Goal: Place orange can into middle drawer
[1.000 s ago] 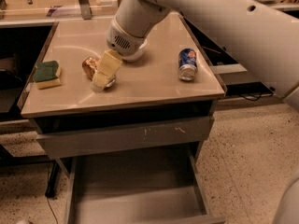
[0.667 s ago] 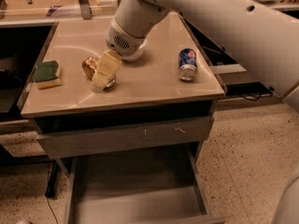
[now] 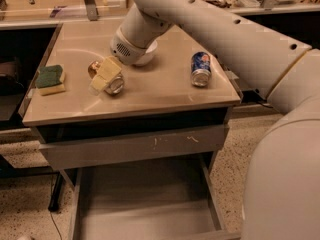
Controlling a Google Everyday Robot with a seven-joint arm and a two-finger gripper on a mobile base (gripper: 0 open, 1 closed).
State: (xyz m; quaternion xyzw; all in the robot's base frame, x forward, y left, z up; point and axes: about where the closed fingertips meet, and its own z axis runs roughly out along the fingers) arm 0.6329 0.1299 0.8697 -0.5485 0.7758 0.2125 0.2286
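Observation:
The orange can (image 3: 116,85) lies on its side on the left part of the tan cabinet top (image 3: 165,94), with one silver end showing. My gripper (image 3: 103,79) reaches down from the white arm and sits right over the can's middle, covering most of its wall. The middle drawer (image 3: 145,204) is pulled out below the cabinet, a wide shallow grey tray with nothing in it.
A blue can (image 3: 201,69) lies on the right of the top. A green and yellow sponge (image 3: 50,79) sits at the left edge. A white bowl (image 3: 148,57) is partly hidden behind my wrist. A shut grey drawer front with white scratches (image 3: 135,146) is above the open drawer.

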